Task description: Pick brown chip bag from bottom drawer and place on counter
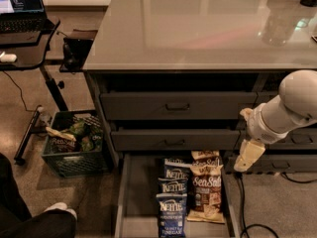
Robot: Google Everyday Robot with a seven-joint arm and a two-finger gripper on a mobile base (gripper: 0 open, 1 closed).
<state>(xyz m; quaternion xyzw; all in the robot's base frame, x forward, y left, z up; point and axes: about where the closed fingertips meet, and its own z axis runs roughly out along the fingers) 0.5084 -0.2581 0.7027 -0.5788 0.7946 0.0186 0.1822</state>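
Observation:
The brown chip bag point(205, 187), tan and dark brown with white "Sea Salt" lettering, lies flat in the right half of the open bottom drawer point(140, 195). Three dark blue Kettle bags point(173, 197) lie overlapping to its left. My gripper point(247, 155) hangs from the white arm at the right, just above and right of the drawer's right wall, a short way from the brown bag's top corner and apart from it. The glossy grey-beige counter point(198, 29) spans the cabinet top above.
Two shut grey drawer fronts point(176, 105) with dark handles sit above the open drawer. A green crate point(74, 145) of snacks stands on the floor at left. A black desk point(25, 51) with a laptop point(22, 4) is far left. A person's leg point(29, 219) is bottom left. A cable point(242, 207) runs beside the drawer.

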